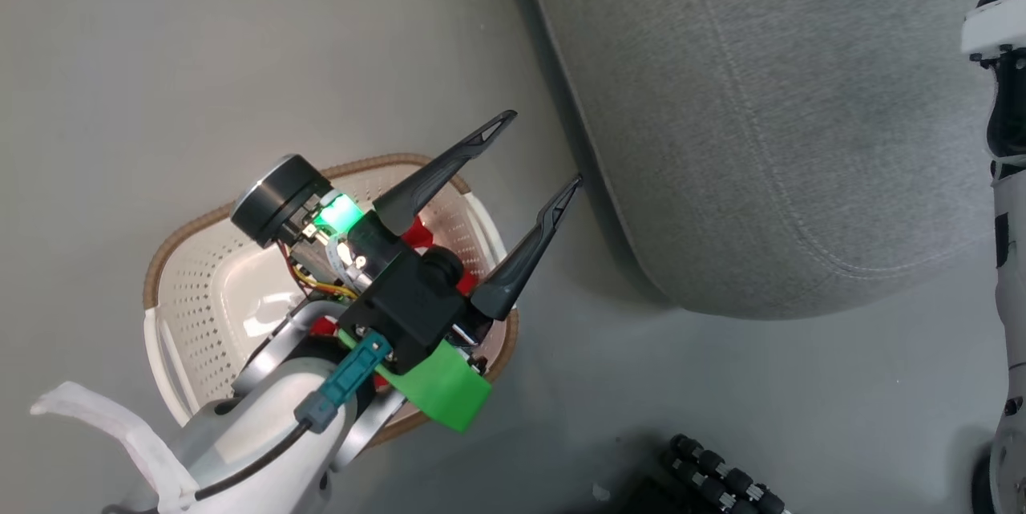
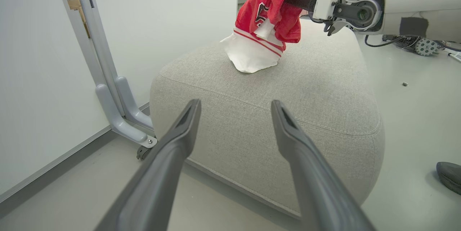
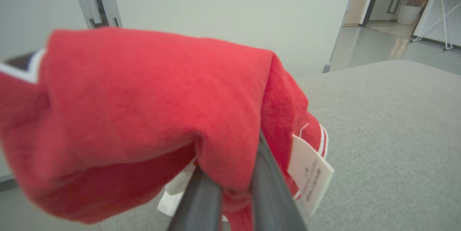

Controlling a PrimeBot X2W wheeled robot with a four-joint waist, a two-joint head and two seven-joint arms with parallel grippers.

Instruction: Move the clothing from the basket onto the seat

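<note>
The right gripper point(image 3: 234, 191) is pinched narrow on a red garment point(image 3: 144, 97). The fabric is bunched over its dark fingers point(image 3: 268, 187), and a white tag point(image 3: 309, 175) dangles beside them. The garment's white lower panel point(image 2: 252, 56) touches the top of the grey seat point(image 2: 288, 123). The left gripper point(image 1: 543, 147) stands wide and empty over the basket point(image 1: 172, 245), fingers pointing toward the seat. The basket sits on the floor point(image 1: 160, 57) near the seat, with more red clothing point(image 1: 413, 233) inside, mostly hidden by the arm.
</note>
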